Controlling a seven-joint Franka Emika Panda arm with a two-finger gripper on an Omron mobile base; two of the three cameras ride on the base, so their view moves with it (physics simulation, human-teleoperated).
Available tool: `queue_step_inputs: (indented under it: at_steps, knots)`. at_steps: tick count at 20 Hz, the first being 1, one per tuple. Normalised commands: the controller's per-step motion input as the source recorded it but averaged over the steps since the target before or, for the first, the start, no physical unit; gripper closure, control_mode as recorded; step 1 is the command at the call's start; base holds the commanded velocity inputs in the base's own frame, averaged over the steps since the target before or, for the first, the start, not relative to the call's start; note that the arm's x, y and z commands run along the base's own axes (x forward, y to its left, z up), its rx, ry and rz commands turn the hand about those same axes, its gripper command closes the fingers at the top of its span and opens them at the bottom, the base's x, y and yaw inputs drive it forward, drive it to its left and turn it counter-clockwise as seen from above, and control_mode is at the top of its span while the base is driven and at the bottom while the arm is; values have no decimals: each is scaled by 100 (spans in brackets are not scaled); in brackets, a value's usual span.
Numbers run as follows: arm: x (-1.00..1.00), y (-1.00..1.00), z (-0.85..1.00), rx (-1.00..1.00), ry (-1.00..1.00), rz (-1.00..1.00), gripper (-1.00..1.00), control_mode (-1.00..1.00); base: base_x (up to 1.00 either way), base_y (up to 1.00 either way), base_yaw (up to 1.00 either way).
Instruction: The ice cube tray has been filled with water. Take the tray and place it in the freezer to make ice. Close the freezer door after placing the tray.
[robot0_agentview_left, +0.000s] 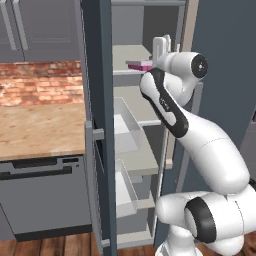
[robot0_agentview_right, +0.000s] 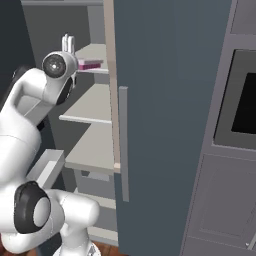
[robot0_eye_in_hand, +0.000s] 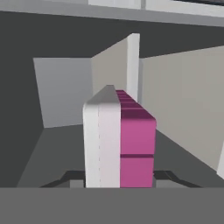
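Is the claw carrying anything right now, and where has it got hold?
Yes: the claw is shut on the ice cube tray, clamping its near end across its thickness.

Freezer (robot0_agentview_left: 131, 125): we find it right of the counter (robot0_agentview_left: 40, 130), its door (robot0_agentview_left: 100, 125) swung open at the compartment's left side.
Ice cube tray (robot0_agentview_left: 139, 65): we see it held in the gripper at the front of an upper shelf (robot0_agentview_left: 127, 55) of the freezer.
Drawers (robot0_agentview_left: 126, 125): we place them in the freezer, below that shelf, one above the other.
Neighbouring door (robot0_agentview_right: 170, 125): we find it right of the open compartment.
Oven (robot0_agentview_right: 245, 95): we note it right of that door.
Dishwasher (robot0_agentview_left: 45, 195): we note it under the counter.
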Motion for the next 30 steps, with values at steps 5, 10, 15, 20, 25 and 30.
queue_step_inputs:
  at_steps: [5,10,15,20,25,30]
  knots:
    - [35,2,-2,-1,0,0,100,-100,0,0,0]
    - [36,1,-10,-3,0,0,100,-100,0,0,0]
    - [38,6,-16,-5,1,0,100,-100,0,0,0]
    - [44,1,-11,-3,5,0,100,-100,0,0,0]
    - [51,0,-1,0,16,0,100,-100,0,0,0]
    - [58,0,-2,0,22,0,100,-100,0,0,0]
